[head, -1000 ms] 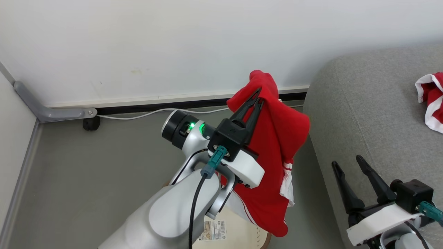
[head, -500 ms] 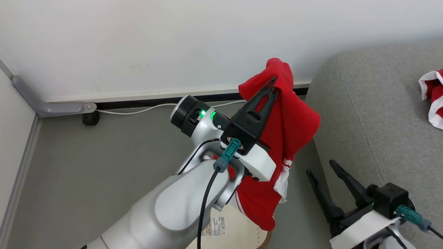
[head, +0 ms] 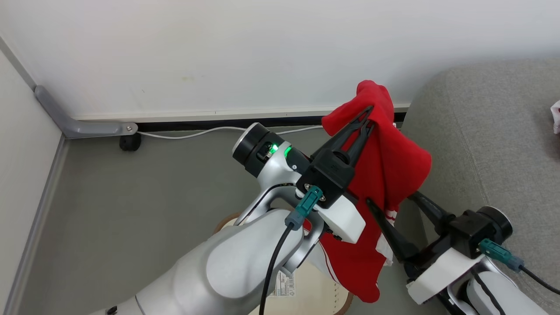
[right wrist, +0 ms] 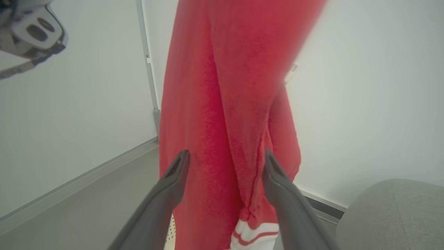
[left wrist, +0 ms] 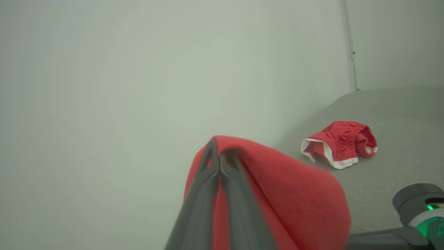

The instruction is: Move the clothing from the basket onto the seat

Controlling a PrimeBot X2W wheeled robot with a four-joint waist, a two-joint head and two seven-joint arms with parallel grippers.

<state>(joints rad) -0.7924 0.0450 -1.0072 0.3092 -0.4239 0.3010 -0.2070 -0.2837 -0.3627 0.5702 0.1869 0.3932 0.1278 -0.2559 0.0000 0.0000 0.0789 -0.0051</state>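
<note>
The red jersey (head: pixel 385 175) hangs above the basket (head: pixel 347 301), just beside the grey sofa (head: pixel 481 131). The left gripper (head: pixel 369 118) clenches its top fold. The right gripper (head: pixel 391 197), earlier well apart from the jersey, now holds its spread fingers on both sides of the hanging cloth.

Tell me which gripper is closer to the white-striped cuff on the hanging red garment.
Right. The right gripper is open astride the hanging red garment, the cuff low between its fingers. The left gripper is shut on the garment's top, far above the cuff.
</note>
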